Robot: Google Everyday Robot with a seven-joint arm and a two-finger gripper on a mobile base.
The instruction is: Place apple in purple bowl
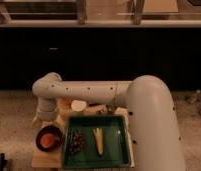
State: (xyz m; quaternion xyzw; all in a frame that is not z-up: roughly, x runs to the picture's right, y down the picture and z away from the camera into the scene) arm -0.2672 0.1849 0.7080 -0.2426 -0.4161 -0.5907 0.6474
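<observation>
The apple (46,141), small and orange-red, lies inside the dark purple bowl (56,133) at the left end of the wooden board. My gripper (42,120) hangs just above and behind the bowl, at the end of the white arm (89,91) that reaches in from the right. The gripper is clear of the apple, and they do not touch.
A green rectangular tray (114,150) with dark grapes (76,141) and a yellowish item (98,141) sits right of the bowl. A small white cup (78,105) and another orange object (66,102) stand behind it, under the arm. The speckled counter (14,130) surrounds the board.
</observation>
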